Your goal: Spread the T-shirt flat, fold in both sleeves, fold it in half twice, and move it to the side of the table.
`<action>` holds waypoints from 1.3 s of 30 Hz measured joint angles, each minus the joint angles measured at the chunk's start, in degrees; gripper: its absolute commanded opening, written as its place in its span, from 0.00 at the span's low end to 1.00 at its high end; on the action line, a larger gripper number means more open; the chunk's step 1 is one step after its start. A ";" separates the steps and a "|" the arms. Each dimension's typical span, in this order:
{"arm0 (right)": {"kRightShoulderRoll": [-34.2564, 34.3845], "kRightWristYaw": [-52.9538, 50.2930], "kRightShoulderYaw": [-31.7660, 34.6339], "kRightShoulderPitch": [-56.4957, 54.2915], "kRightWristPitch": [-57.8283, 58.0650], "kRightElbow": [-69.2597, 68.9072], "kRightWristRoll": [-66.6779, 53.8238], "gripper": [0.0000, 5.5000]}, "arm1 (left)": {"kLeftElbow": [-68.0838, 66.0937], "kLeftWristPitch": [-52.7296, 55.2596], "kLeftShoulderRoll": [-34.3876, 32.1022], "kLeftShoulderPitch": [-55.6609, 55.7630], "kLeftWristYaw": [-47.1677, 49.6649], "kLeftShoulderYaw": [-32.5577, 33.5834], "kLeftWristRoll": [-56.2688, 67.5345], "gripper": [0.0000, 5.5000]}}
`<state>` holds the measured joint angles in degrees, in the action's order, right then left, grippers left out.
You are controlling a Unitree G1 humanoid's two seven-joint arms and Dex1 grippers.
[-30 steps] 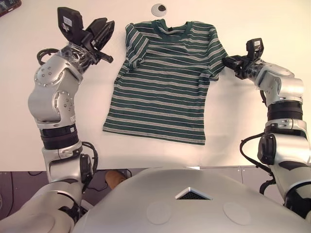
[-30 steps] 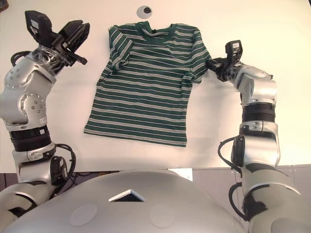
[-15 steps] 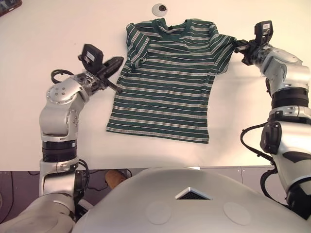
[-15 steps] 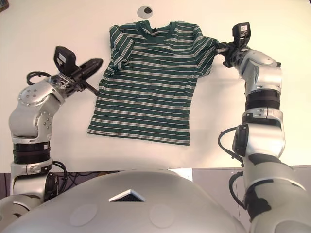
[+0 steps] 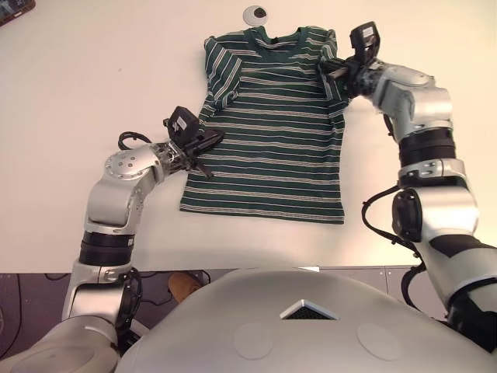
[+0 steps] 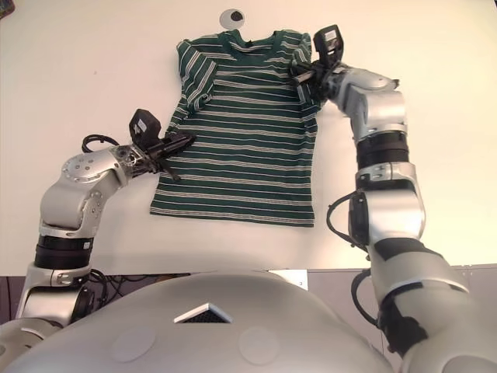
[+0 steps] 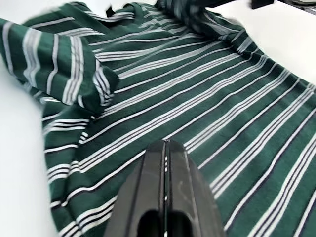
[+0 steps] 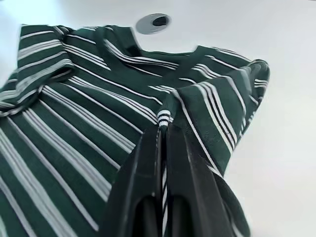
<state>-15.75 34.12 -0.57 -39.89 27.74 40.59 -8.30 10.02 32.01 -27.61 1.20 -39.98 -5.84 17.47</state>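
Swinging inward since a second ago, my right arm has carried the T-shirt (image 5: 264, 148) by its right sleeve (image 8: 212, 113) from out beside the shirt to over its chest. My left arm has dropped from high above the table (image 5: 93, 78) to the shirt's left edge. On the white table the green striped shirt lies near the middle, collar at the far side, hem toward me. Its left sleeve (image 5: 220, 66) is folded in on the body. My right gripper (image 5: 332, 70) is pinched closed on the right sleeve's cuff, lifted over the upper chest. My left gripper (image 5: 216, 140) has its fingers pressed together, tips over the shirt's left side. A small round disc (image 5: 255, 13) sits just beyond the collar.
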 measured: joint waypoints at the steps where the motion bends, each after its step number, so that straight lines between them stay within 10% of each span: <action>1: 1.57 -1.04 -0.22 -0.49 -0.02 1.12 0.39 0.04 | -0.15 -0.01 -0.01 0.31 -0.02 -0.34 -0.05 0.00; 13: 5.09 6.46 -1.83 4.43 0.14 -12.25 -3.86 0.24 | 0.72 -0.94 -0.51 0.40 -0.18 0.90 0.36 0.00; 17: -7.86 19.74 -4.09 12.73 -2.69 -31.45 -5.15 0.24 | 6.13 -1.35 -6.43 -1.01 -1.68 6.94 1.22 0.00; 26: -31.14 38.84 -9.04 28.60 -37.96 -34.03 4.28 0.25 | 0.26 -35.55 -28.42 -11.69 -8.86 2.37 -22.61 0.22; 39: -38.61 33.33 -9.96 45.58 -76.09 -31.10 11.65 0.25 | 1.88 -54.90 -31.85 -20.05 -9.03 0.01 -31.47 0.29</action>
<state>-54.37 67.45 -10.53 5.70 -48.35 9.50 3.35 11.90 -22.89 -59.46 -18.85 -49.01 -5.84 -14.00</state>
